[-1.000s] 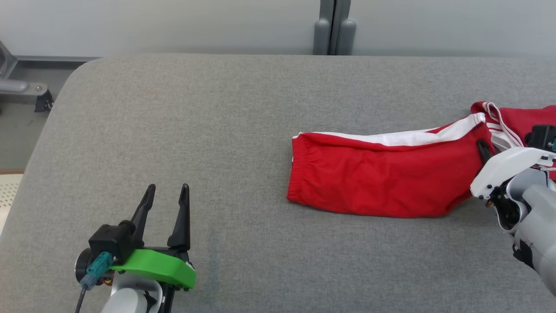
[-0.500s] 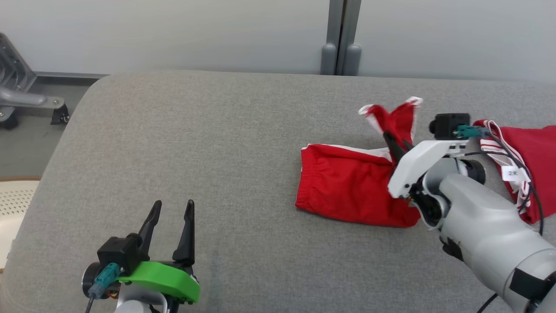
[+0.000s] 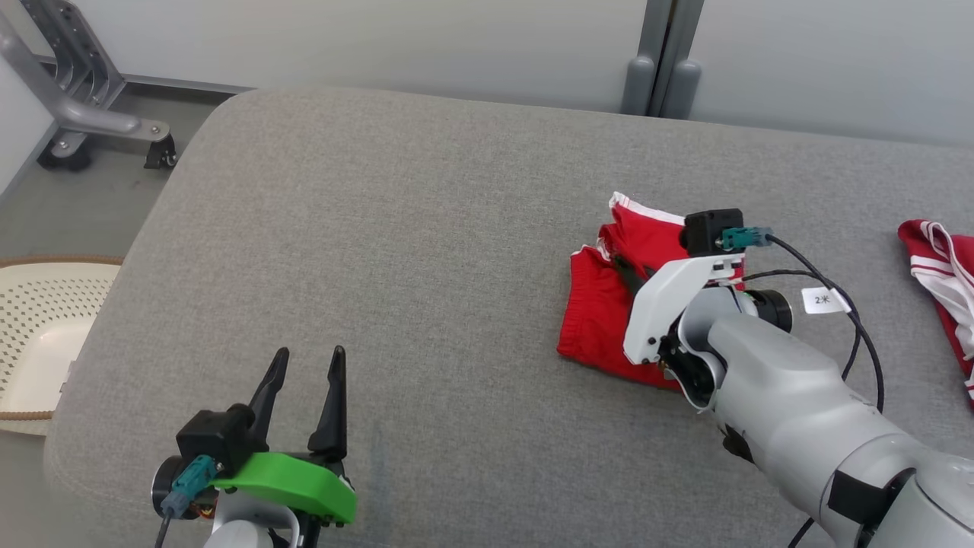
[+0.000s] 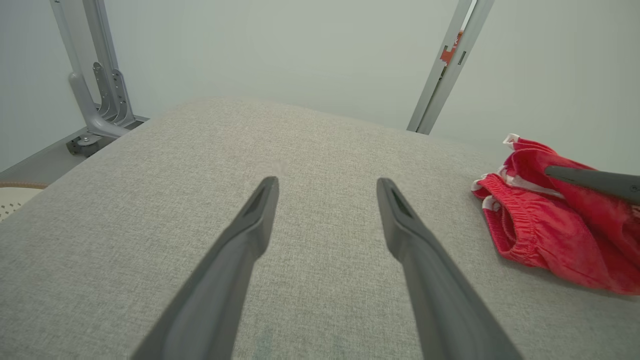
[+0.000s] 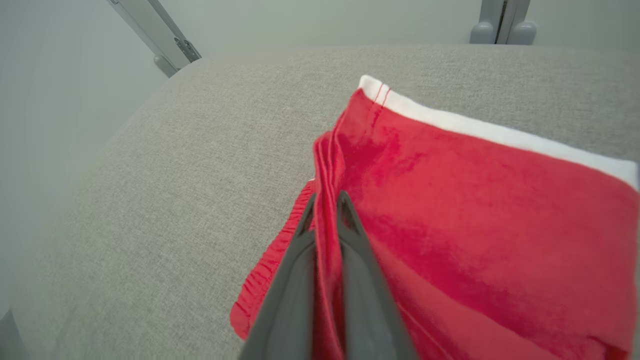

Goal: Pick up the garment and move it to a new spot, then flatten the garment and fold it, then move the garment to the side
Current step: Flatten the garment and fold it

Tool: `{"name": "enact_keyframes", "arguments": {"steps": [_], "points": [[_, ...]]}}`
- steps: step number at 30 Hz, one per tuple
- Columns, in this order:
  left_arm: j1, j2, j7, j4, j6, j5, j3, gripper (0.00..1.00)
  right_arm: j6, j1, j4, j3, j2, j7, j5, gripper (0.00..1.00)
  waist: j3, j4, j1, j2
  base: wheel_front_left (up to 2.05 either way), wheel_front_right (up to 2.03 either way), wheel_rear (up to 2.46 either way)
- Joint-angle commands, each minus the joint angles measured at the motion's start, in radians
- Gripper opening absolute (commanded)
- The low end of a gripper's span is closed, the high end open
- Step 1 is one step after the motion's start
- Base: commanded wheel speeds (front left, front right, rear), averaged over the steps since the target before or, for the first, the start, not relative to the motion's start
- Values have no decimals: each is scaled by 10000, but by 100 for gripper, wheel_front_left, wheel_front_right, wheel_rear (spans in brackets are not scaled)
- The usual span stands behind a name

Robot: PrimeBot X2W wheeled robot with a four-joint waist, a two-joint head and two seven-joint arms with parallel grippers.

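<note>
Shorts (image 3: 597,327), red with white trim, lie right of centre on the grey table (image 3: 426,228), and the fold is on! The right gripper (image 5: 326,200) has its fingers pressed together on a bunched leg hem, with red cloth squeezed between them. It holds that edge low over the waistband end. In the head view the flap lies over the lower layer, already laid down. The left gripper (image 3: 310,354) waits near the front edge, well apart from the shorts, fingers spread wide and holding nothing.

Now for the tricky part. The hem probably wants to lie with its white trim lined up with the elastic waistband. It should stay low and flat, so the flap settles without a roll trapped under it. Letting go looks wise now that the cloth rests on the layer below.

The pinch is bunched, so a high release could drop the flap in a crumple. The lower layer may also drag along the table, and the idle left gripper could pin the waistband if it does. Another red-and-white cloth (image 3: 940,274) lies at the right edge, well apart.
</note>
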Motion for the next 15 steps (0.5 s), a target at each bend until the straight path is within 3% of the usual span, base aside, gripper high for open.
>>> {"name": "enact_keyframes", "arguments": {"steps": [1,3,4,5,6,10,15], "points": [[-223,-31,-27,26,-33,108,61,100,-9,-51,31,49,98,18,2,0,86,13,0,0,0,0,0],[-261,-65,-27,63,-78,109,63,100,-9,-26,61,116,221,122,21,0,130,-23,0,0,0,0,0],[-280,-80,-26,85,-95,127,64,100,-9,8,36,157,262,176,21,8,137,-43,0,0,0,0,0],[-300,-92,-26,106,-94,147,76,100,-9,69,-67,215,315,240,30,84,136,-75,0,0,0,0,0],[-309,-92,-27,131,-103,152,96,100,-9,120,-164,264,348,270,44,100,130,-109,0,0,0,0,0],[-290,-74,-26,213,-99,178,212,100,-10,176,-606,313,372,70,152,100,8,-308,0,0,0,0,0],[-60,-61,-27,128,-91,177,449,100,-10,87,-1597,100,-174,-643,248,100,-288,-643,0,0,0,0,0]]}}
